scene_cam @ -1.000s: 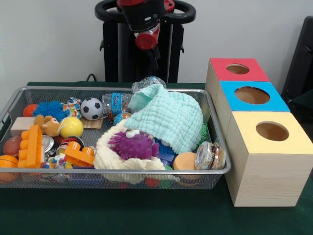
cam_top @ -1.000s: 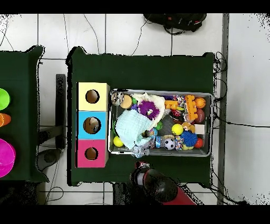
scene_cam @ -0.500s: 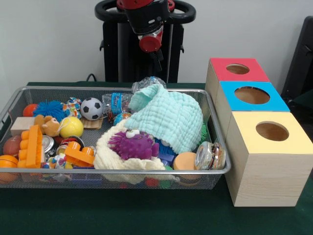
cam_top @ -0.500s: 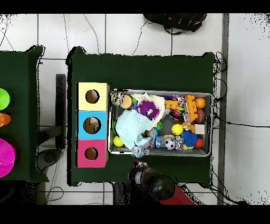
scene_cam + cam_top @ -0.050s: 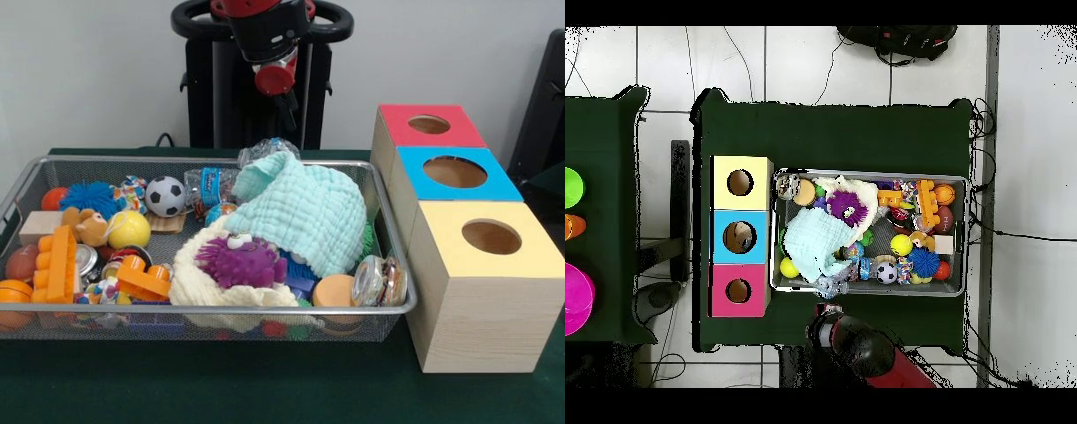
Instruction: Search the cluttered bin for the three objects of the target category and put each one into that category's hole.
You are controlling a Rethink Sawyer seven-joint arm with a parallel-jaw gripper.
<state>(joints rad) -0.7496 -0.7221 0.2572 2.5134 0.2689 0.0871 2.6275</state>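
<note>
Your claw (image 5: 284, 104) hangs above the bin's (image 5: 393, 265) far rim; can't tell its state. 3 boxes (image 5: 481, 291) sit beside it.

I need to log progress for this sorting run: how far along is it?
Barely started, by the look of it. Something lies inside the blue box's hole, though what it is cannot be told. The hand hangs above the bin's far rim, near the crumpled bottle. Left: searching the bin, where the mint cloth covers part of the clutter.
</note>
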